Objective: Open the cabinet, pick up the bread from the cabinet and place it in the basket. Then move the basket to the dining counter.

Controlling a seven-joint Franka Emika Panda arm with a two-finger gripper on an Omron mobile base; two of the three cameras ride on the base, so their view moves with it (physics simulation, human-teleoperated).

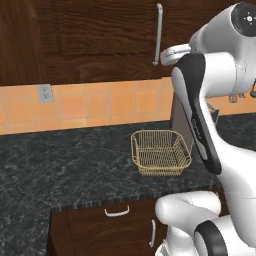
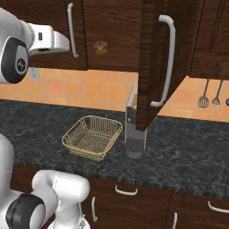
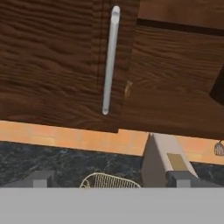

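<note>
Jaws apart; basket [image 1: 160, 152] on black granite counter [image 1: 60, 160]

Cabinet [image 2: 112, 40]: dark wood w/ visible grain, matt; bar handles [image 3: 109, 61] smooth silver metal, satin sheen. Basket [image 1: 160, 152]: golden-yellow wire mesh, slight shine. Counter [image 1: 65, 160]: black speckled granite-look stone, polished. Backsplash [image 1: 100, 107]: orange tile, smooth, pale grout. Drawers [image 1: 110, 225]: dark wood, curved silver metal pulls.
</note>
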